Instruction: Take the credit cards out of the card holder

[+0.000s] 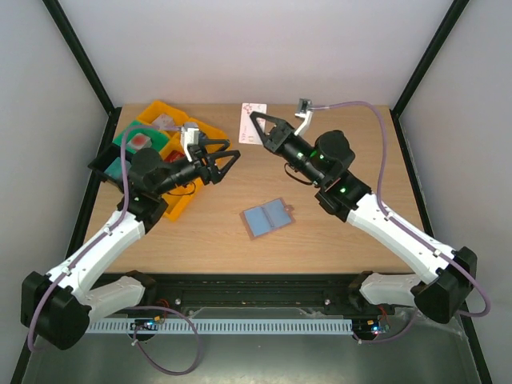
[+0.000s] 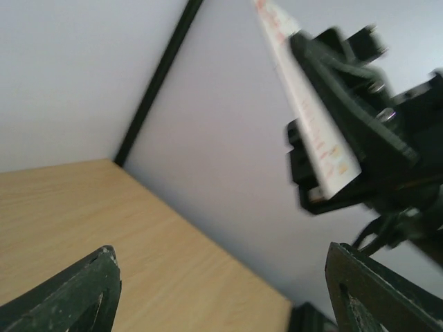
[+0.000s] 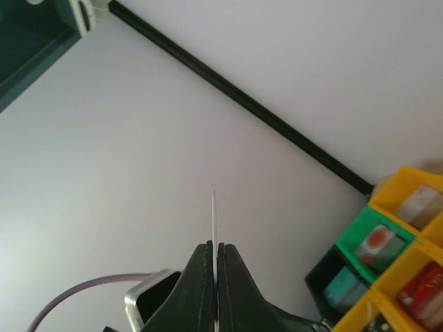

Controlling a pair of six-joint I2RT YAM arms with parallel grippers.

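The right tool (image 1: 256, 120) is pressed together on a thin white card with red print (image 1: 250, 134), gripping it along one edge. It holds the card in the air over the far edge of the tabletop (image 1: 336, 240), about midway along that edge. In the right wrist view the white card (image 3: 214, 207) shows edge-on as a thin line rising from between the closed fingers (image 3: 202, 277).

The left tool (image 1: 229, 163) is spread wide with nothing between its fingers. It hangs just beside the yellow, green and black plastic trays (image 1: 157, 112) that sit at the far left corner. From the left wrist view its two dark fingers (image 2: 76, 297) stand far apart at the bottom. The right tool (image 2: 346, 117) with the white card (image 2: 311, 117) appears ahead of them, slightly blurred.

The flat tan-brown leather-like card holder (image 1: 289, 213) lies opened out on the tabletop near its middle, well apart from both tools. Light blue-grey rectangular cards (image 1: 266, 216) show in both of its halves.
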